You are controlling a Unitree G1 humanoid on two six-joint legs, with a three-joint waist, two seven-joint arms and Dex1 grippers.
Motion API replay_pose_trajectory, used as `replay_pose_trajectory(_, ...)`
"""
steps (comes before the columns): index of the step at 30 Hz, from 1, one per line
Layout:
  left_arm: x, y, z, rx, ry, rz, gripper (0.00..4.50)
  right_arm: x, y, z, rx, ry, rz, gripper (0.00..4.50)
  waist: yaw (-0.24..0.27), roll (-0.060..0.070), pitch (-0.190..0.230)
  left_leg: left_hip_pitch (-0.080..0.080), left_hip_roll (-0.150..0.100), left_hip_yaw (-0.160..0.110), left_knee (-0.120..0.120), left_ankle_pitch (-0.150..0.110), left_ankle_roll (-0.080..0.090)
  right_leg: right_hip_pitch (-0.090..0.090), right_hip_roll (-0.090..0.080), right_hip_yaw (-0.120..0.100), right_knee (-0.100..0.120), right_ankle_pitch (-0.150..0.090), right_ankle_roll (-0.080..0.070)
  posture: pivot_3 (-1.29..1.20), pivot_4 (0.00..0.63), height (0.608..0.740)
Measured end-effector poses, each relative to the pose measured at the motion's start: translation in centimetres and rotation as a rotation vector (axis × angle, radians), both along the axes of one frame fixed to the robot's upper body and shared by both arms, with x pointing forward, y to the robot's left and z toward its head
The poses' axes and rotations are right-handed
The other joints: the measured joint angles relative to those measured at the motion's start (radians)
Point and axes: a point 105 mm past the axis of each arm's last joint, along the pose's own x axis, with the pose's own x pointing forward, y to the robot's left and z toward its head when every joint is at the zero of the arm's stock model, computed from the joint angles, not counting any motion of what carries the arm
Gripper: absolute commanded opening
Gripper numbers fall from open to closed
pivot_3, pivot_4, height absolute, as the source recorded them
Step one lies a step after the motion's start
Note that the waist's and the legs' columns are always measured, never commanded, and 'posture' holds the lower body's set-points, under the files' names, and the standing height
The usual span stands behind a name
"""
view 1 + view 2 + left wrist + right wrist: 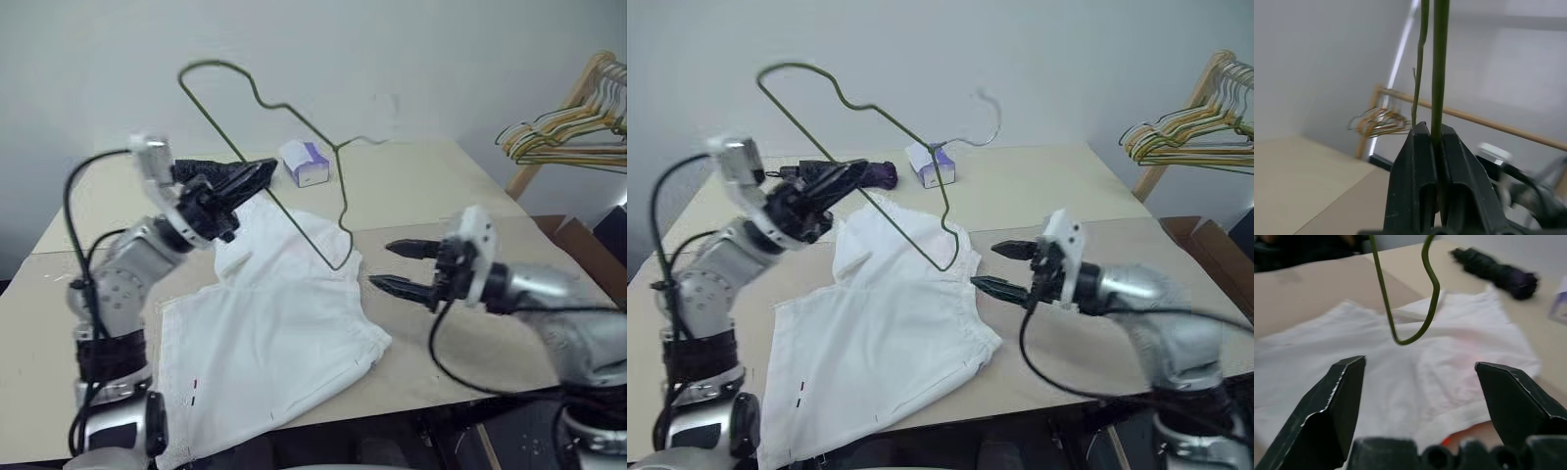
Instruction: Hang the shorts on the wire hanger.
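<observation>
Your left gripper (257, 174) was raised above the left half of the table (441, 176), its two black fingers pressed together on the wire hanger (294, 211); the left wrist view had the wire running straight up out of the pinched fingertips. From that grip the hanger stood tilted in the air (its wire looked dull green-grey), one rounded corner high toward the wall, the hook (988, 117) out past the small white-and-purple tissue box (305, 163), and the other corner dipping low over the cloth. Whether that low corner touched the cloth I could not tell.

The shorts (269, 333) lay spread flat on the table beneath and in front of the hanger, one edge hanging over the near side of the table, with tiny red and dark marks (194, 390) near the hem at the front left. They were not on the hanger.

A dark folded umbrella (1496, 270) lay on the table behind the shorts.

Your right gripper (404, 266) hovered just beside the right edge of the shorts, pointing toward them, fingers spread wide with nothing between them.

Far right, a bunch of coloured hangers (568, 132) hung on a wooden rack (563, 117).
</observation>
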Motion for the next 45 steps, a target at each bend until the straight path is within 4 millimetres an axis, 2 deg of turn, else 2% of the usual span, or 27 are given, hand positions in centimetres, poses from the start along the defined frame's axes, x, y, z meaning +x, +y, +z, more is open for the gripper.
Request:
replay_pose_trajectory(3, -0.8, 0.5, 0.5, 0.000, -0.051, -0.060, 0.00, 0.1, 0.0, 0.4, 0.036, 0.109, 0.100, 4.12, 0.002, 0.000, 0.000, 0.000, 0.000, 0.000, 0.000, 0.000, 0.000, 0.000, 0.000, 0.000, 0.000, 0.000, 0.000, 0.03, 0.000, 0.740)
replay_pose_trajectory(6, -0.9, 0.8, 0.7, -0.015, -0.069, -0.081, 0.00, 0.3, 0.9, 0.6, 0.031, 0.163, 0.179, 4.12, 0.002, 0.000, 0.000, -0.001, 0.000, 0.000, 0.000, 0.000, 0.000, -0.001, 0.000, 0.000, 0.000, 0.000, 0.001, 0.03, 0.000, 0.740)
replay_pose_trajectory(9, -0.9, 1.0, 0.9, -0.042, -0.086, -0.087, 0.00, 0.9, 3.0, 1.1, 0.051, 0.162, 0.239, 4.12, 0.000, 0.000, 0.000, -0.001, 0.000, 0.000, 0.000, 0.000, 0.000, -0.001, 0.000, 0.000, 0.000, 0.000, 0.001, 0.03, 0.000, 0.740)
replay_pose_trajectory(10, -1.0, 0.9, 1.0, -0.053, -0.090, -0.094, 0.00, 1.2, 4.0, 1.1, 0.044, 0.156, 0.251, 4.12, 0.002, 0.000, 0.000, -0.001, 0.000, 0.000, 0.000, 0.000, 0.000, -0.001, 0.000, 0.000, 0.000, 0.000, 0.001, 0.03, 0.000, 0.740)
replay_pose_trajectory(13, -1.0, 0.8, 1.1, -0.068, -0.094, -0.101, 0.00, 1.2, 5.2, 0.3, 0.029, 0.171, 0.269, 4.12, 0.009, 0.000, 0.000, -0.003, 0.000, -0.001, 0.000, 0.000, 0.000, -0.002, 0.001, 0.000, 0.000, 0.001, 0.001, 0.03, 0.000, 0.740)
replay_pose_trajectory(22, -1.0, 0.7, 0.9, -0.095, -0.098, -0.097, 0.00, 1.5, 5.6, 0.2, 0.013, 0.161, 0.256, 4.12, 0.014, 0.000, 0.000, -0.003, 0.000, -0.001, 0.001, 0.000, 0.000, -0.002, 0.001, 0.000, 0.001, 0.001, 0.001, 0.02, 0.000, 0.740)
replay_pose_trajectory(25, -1.0, 0.6, 0.8, -0.100, -0.101, -0.099, 0.00, 1.6, 5.7, 0.6, 0.011, 0.151, 0.259, 3.54, 0.011, 0.000, 0.000, -0.004, 0.000, -0.001, 0.001, 0.000, 0.000, -0.002, 0.001, 0.000, 0.000, 0.001, 0.001, 0.02, 0.000, 0.740)
replay_pose_trajectory(35, -0.6, 0.1, 0.3, -0.097, -0.084, -0.092, 0.00, 1.4, 5.7, 0.7, 0.009, 0.169, 0.272, 0.07, 0.005, 0.000, 0.000, -0.004, 0.000, -0.001, 0.001, 0.000, 0.000, -0.002, 0.001, 0.000, 0.000, 0.001, 0.001, 0.02, 0.000, 0.740)
replay_pose_trajectory(42, -0.3, 0.5, -0.2, -0.105, -0.067, -0.067, 0.00, 1.2, 6.2, 0.8, 0.017, 0.161, 0.295, 0.01, 0.004, 0.000, 0.000, -0.004, 0.001, -0.001, 0.001, 0.000, 0.000, -0.002, 0.001, 0.000, 0.000, 0.001, 0.001, 0.02, 0.000, 0.740)
replay_pose_trajectory(43, -0.2, 0.5, -0.3, -0.100, -0.065, -0.055, 0.53, 1.2, 6.2, 0.8, 0.018, 0.163, 0.293, 0.00, 0.004, 0.000, 0.000, -0.003, 0.001, -0.001, 0.001, 0.000, 0.000, -0.002, 0.001, 0.000, 0.000, 0.001, 0.001, 0.02, 0.000, 0.740)
replay_pose_trajectory(45, 0.3, 0.2, -1.0, -0.060, -0.045, -0.021, 1.03, 1.1, 6.5, 0.9, 0.034, 0.164, 0.302, 0.00, 0.004, 0.000, 0.000, -0.003, 0.001, -0.001, 0.001, 0.000, 0.000, -0.002, 0.001, 0.000, 0.000, 0.001, 0.001, 0.02, 0.000, 0.740)
